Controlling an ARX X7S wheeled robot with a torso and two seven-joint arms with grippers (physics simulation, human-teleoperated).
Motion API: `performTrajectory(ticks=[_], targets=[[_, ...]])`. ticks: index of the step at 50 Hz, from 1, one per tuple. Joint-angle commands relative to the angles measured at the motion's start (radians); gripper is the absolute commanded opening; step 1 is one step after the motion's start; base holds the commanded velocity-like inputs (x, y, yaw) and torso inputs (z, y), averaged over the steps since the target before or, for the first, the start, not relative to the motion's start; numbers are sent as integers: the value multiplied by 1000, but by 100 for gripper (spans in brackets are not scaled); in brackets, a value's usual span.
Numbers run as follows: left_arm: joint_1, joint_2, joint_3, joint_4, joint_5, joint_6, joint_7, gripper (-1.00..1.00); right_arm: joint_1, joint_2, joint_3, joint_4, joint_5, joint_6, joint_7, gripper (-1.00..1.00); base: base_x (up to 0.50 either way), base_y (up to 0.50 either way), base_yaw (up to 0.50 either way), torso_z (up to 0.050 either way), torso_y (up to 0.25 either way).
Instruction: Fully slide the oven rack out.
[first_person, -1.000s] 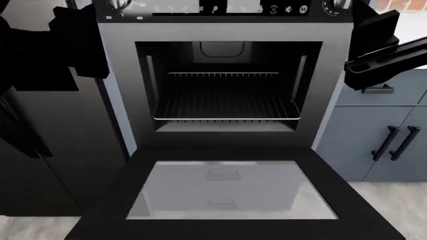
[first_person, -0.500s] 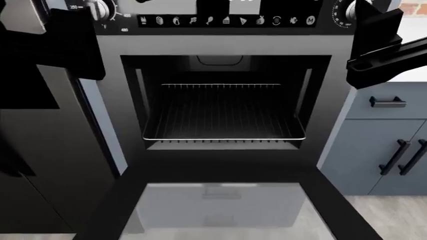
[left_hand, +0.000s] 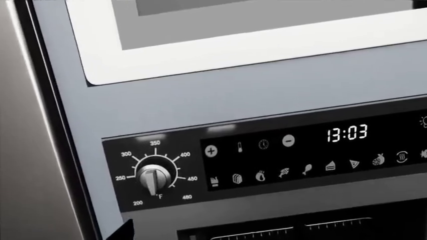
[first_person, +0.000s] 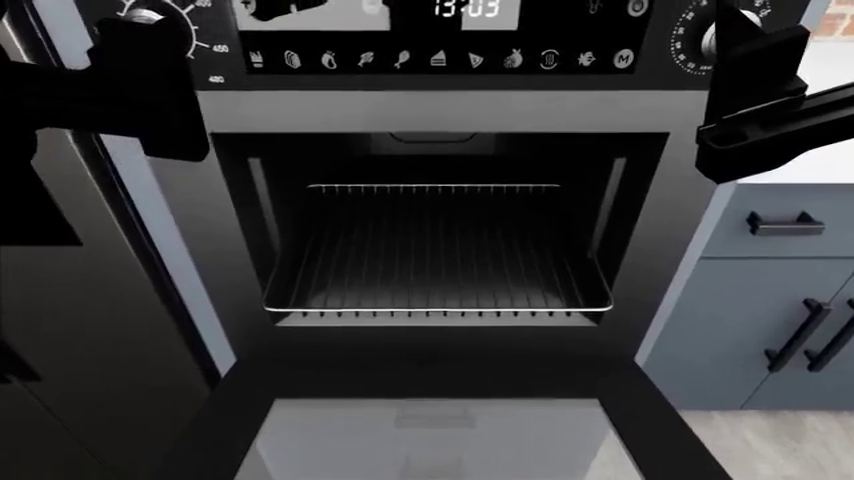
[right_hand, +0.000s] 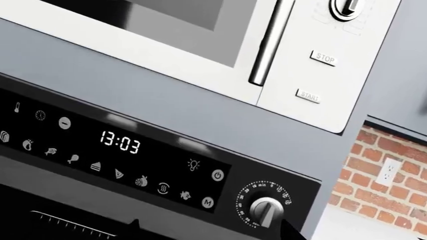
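Head view first: oven rack (first_person: 438, 255) sits fully inside the cavity above the dropped glass door (first_person: 441, 440), so we reckon nothing's pulled yet; both arms hover raised at panel height, untouching. Left wrist view shows the ribbed temperature knob (left_hand: 155, 178), right wrist the timer dial (right_hand: 265, 210) and glossy microwave (right_hand: 200, 45); both pincers' tips show, the right's well apart, but the left's opening we can't tell.

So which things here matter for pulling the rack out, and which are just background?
Job:
- rack, seated inside the oven cavity
- oven door, open and lying flat below it
- left arm and right arm, both raised beside the control panel, neither touching the rack

Background:
- temperature knob
- timer knob
- clock
- microwave
- cabinets
- outlet
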Motion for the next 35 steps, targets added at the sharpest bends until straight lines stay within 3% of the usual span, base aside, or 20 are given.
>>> performTrajectory(ticks=[1, 35], targets=[[-1, -5, 10, 6, 0, 9, 3, 100, -5, 10, -3, -9, 4, -12, 3, 100, 121, -24, 0, 0, 0], [-14, -19, 32, 9, 6, 31, 20, 100, 2, 25, -18, -16, -3, -24, -12, 100, 111, -9, 0, 0, 0]])
